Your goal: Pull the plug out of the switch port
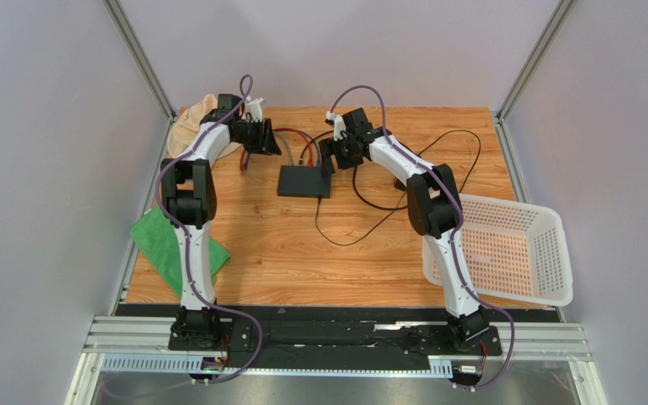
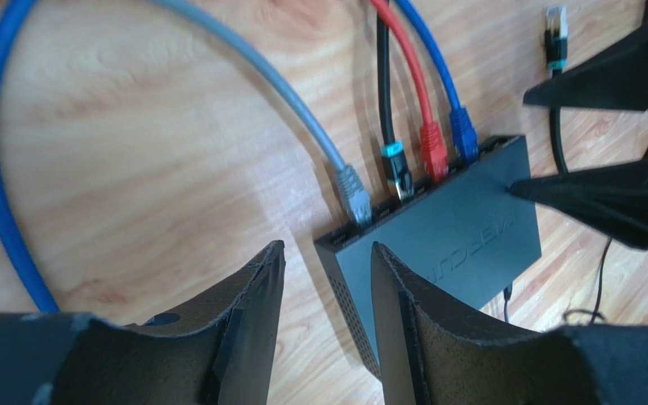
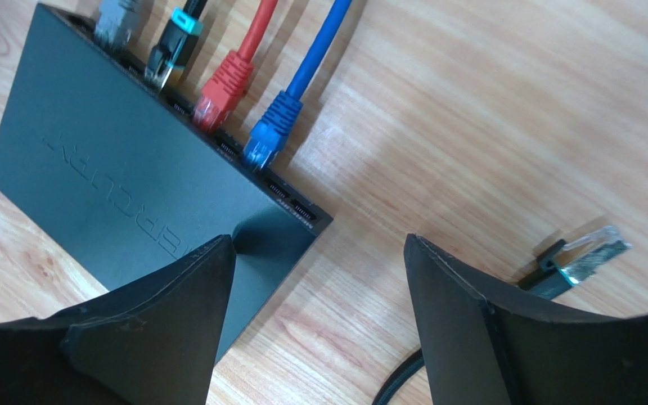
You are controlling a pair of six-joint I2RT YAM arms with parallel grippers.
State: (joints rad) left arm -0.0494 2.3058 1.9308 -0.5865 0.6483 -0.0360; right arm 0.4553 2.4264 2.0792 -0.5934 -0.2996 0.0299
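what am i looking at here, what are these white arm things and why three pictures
Two white robot arms are mounted on a metal frame at the edge of a wooden table. One picture looks down from above; the other two come from cameras on each wrist, with black fingers in the foreground. The left gripper and right gripper are both open and hold nothing. Between them lies a flat matte-black switch box with grey, black-teal, red and blue plugs in its sockets. One loose plug lies nearby. A white basket and green cloth sit at the sides.
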